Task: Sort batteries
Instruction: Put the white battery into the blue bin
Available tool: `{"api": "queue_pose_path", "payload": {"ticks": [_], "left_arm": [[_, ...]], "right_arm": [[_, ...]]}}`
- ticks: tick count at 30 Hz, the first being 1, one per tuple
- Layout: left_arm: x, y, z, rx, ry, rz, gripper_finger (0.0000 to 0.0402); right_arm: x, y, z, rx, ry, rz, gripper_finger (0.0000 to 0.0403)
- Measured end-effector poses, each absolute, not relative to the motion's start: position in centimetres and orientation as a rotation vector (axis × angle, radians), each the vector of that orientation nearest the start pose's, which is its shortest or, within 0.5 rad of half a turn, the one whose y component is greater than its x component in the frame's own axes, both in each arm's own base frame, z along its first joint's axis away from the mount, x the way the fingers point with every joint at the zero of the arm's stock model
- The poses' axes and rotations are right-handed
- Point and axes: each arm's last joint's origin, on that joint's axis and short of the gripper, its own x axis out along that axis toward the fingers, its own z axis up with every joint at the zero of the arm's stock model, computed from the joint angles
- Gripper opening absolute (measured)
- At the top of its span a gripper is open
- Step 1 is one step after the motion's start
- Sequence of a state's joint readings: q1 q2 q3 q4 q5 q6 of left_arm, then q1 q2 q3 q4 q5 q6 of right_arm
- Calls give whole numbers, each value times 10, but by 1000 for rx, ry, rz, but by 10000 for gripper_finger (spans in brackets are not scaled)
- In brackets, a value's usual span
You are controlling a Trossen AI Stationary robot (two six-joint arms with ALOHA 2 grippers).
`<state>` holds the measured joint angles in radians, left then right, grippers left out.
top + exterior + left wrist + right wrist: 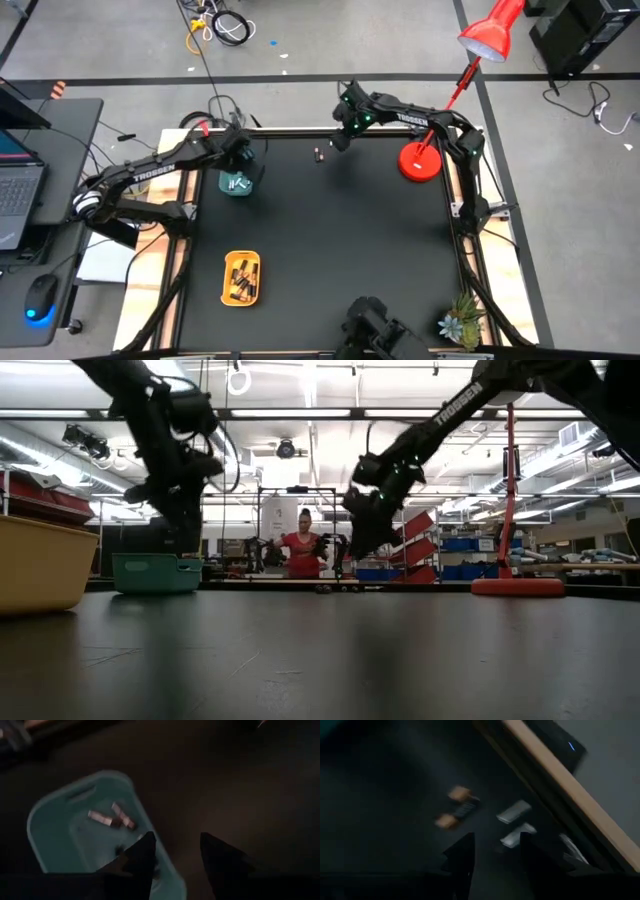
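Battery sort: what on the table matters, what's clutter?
Job:
- small loose batteries at table's far edge
- teal plastic tray
- yellow plastic tray
- left pincer, open above teal tray
- right pincer, open above loose batteries

Clutter:
- red desk lamp
- small potted plant

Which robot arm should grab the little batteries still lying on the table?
The right. Its open gripper hangs just above the loose batteries near the table's far edge, while the left gripper, also open, is over the teal tray.
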<state>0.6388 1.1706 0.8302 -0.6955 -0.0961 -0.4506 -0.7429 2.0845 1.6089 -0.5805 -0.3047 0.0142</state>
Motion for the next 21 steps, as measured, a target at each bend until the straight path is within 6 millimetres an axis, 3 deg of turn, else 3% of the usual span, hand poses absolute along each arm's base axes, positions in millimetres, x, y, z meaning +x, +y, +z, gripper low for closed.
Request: {"api": "queue_pose_path", "payload": {"ticks": [6, 12, 21], "left_arm": [[181, 138, 259, -655, 751, 881, 163], [184, 140, 263, -647, 695, 870, 163], [185, 139, 262, -671, 700, 835, 163]], "right_arm": [[328, -299, 173, 563, 992, -513, 165], [345, -283, 165, 487, 1044, -537, 165], [357, -287, 152, 476, 984, -641, 165]]}}
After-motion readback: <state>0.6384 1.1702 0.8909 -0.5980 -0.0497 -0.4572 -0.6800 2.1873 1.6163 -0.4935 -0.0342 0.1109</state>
